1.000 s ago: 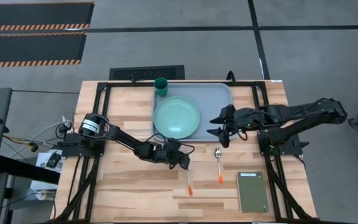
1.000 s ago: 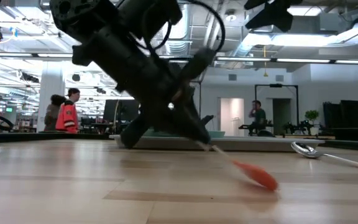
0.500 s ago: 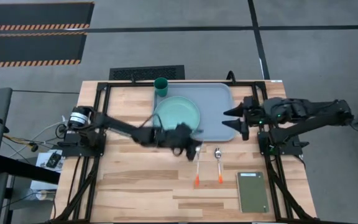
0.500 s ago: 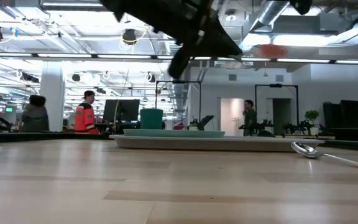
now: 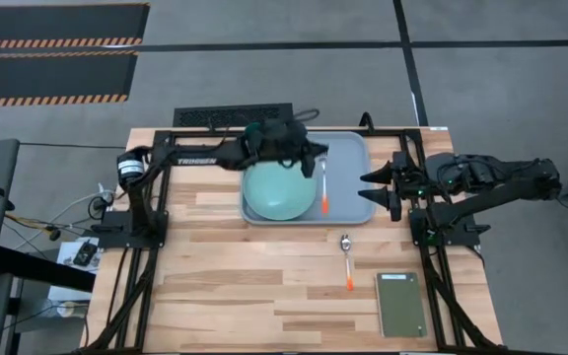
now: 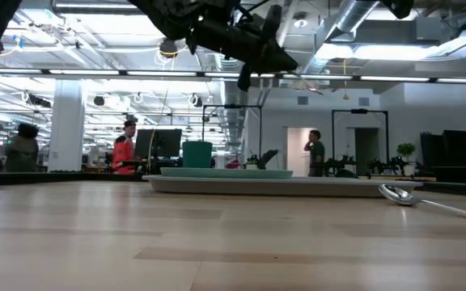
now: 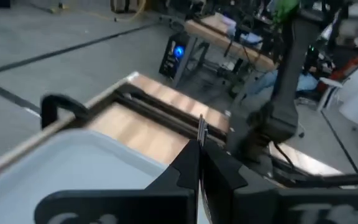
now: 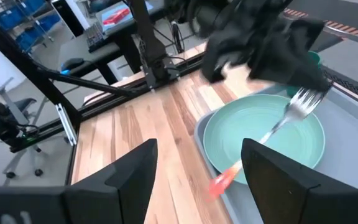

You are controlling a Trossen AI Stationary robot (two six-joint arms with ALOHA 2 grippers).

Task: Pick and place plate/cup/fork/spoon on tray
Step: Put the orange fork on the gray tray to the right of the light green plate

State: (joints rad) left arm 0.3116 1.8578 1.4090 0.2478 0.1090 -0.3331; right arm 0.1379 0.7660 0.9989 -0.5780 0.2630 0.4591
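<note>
My left gripper [image 5: 316,158] is raised over the pale blue-grey tray [image 5: 351,158] and shut on the orange-handled fork [image 5: 323,187]. The fork also shows in the right wrist view [image 8: 278,127], above the mint-green plate [image 5: 276,192]. The plate lies flat on the tray. The dark green cup [image 6: 197,153] stands at the tray's far left corner; in the high view my left arm hides it. The spoon [image 5: 346,258] lies flat on the table, near of the tray. My right gripper [image 5: 378,189] is open and empty at the tray's right edge. My left gripper pinches the fork's metal neck [image 8: 304,93] between its two shut fingers, close to the prongs. A metal tip [image 7: 201,127] sticks out past the fingertips. The fork is lifted clear and tilted, its orange handle [image 5: 324,205] hanging lower, over the tray beside the plate's right rim.
A small dark green-grey slab [image 5: 400,304] lies at the near right of the table. Black frame rails [image 5: 156,197] run along the table's left and right sides. People stand in the room beyond the table.
My left gripper has lifted the fork off the table and carried it up and toward the far edge, from the near middle to above the tray; the fork now hangs clear. My right gripper has drawn back toward the table's right edge.
</note>
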